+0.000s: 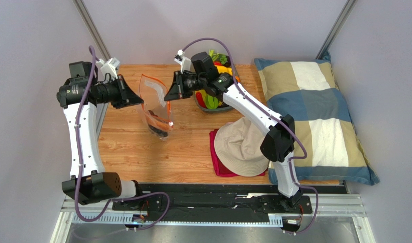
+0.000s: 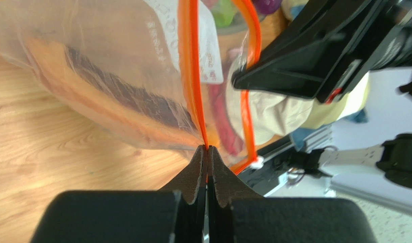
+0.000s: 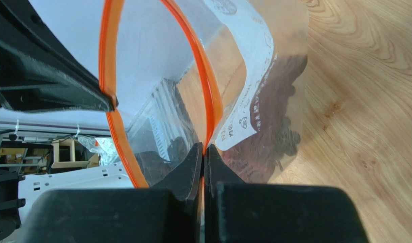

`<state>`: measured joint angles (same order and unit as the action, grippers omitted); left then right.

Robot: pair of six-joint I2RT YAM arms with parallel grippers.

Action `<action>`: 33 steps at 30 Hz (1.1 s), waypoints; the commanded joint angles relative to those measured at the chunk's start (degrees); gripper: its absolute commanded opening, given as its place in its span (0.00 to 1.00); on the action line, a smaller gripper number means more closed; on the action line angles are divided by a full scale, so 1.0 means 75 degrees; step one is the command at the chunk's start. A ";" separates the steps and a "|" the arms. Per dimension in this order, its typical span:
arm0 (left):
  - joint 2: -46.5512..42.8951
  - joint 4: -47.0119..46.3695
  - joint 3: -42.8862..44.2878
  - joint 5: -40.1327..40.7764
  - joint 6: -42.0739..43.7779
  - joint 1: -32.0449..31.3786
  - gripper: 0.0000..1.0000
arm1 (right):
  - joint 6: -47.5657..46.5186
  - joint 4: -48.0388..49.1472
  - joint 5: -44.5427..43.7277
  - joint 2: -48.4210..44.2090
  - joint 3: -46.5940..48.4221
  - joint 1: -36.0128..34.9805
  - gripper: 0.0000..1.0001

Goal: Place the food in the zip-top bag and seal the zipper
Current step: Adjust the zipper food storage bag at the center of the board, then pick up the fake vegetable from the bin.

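The work stands at the mouth of the zip-top bag (image 1: 155,112), which hangs between the two arms over the middle of the wooden surface (image 1: 137,154), its lower end down at the wood; whether it rests there or just clears it I cannot tell. The left claw (image 2: 208,152) is pinched together on one lip of the zipper (image 2: 192,76), and the right claw (image 3: 203,151) is clamped on the opposite lip, so the orange strip stands apart as an open loop with each claw on its own side. Inside the clear plastic lie dark purple grapes (image 3: 276,101) and what looks like the long orange root (image 2: 56,66), both low in the bag. More of the food (image 1: 211,101), green and yellow pieces, sits in the grey bowl (image 1: 215,110) just behind the right arm, so the filling appears only partly done. I judge this to be either a hold to keep the mouth wide for loading or the start of the closing step. If loading goes on, one claw must let go and reach to the bowl while the other keeps its lip up, and the loose plastic may sag shut. If closing comes next, the two lips must be brought face to face and pressed along their whole length; a crinkle or a skewed match would leave a gap.
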<state>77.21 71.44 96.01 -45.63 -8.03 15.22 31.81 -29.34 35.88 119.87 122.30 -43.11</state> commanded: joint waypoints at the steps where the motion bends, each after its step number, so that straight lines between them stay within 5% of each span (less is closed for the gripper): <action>1: 0.0228 0.0437 -0.0166 0.0916 0.0614 -0.0389 0.00 | -0.0772 -0.1055 0.0256 0.0457 0.0650 0.0112 0.00; 9: 0.1177 -0.0619 -0.0063 0.0952 0.0193 -0.0506 0.00 | -0.1651 -0.1244 -0.0295 0.0342 0.0229 0.0264 0.01; 17: 0.1494 -0.0970 0.0113 0.0470 -0.0030 -0.0588 0.00 | -0.2143 -0.0986 -0.0750 -0.0337 0.0159 0.0873 0.64; 26: 0.1612 -0.1088 0.0265 0.0330 -0.0007 -0.0588 0.00 | -0.3890 -0.0928 -0.3656 -0.0691 -0.0405 0.1306 0.73; 29: 0.1635 -0.1123 0.0277 0.0341 -0.0007 -0.0600 0.00 | -0.4217 -0.0939 -0.3705 -0.0387 -0.0030 0.1669 0.77; 33: 0.1705 -0.1146 0.0324 0.0330 -0.0007 -0.0600 0.00 | -0.5527 -0.1045 -0.3297 0.0106 0.0602 0.2243 0.96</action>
<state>89.65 64.90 95.44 -41.71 -7.81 10.90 1.89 -38.85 12.16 118.06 120.97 -30.26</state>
